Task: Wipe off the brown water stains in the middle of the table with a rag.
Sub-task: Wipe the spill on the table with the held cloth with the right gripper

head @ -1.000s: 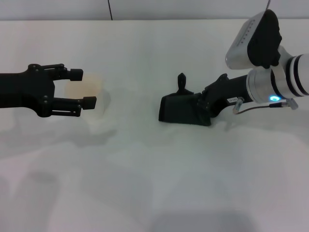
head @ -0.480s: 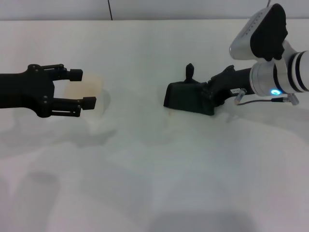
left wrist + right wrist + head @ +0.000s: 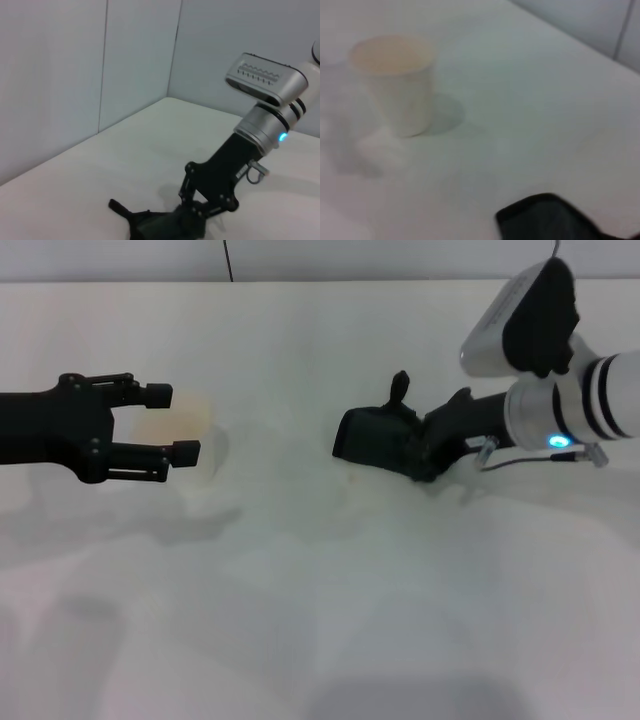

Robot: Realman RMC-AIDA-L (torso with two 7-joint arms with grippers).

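Right pincer (image 3: 415, 448) clamps the rag (image 3: 372, 443) flat on the table (image 3: 320, 620). Faint stain (image 3: 362, 492) lies just beneath. I press evenly, sweep across it. Left pincer (image 3: 170, 423) wide, above cup (image 3: 185, 440).

A dark rag (image 3: 378, 446) is pressed flat on the white table (image 3: 320, 620) under the right gripper (image 3: 415, 452), a faint stain (image 3: 362, 490) just beside it.

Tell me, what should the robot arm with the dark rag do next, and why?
Probably slide the rag a little nearer the robot. The right gripper presses it on the table, and a faint brownish smear shows just at its near edge. The left gripper hangs open by the cup.
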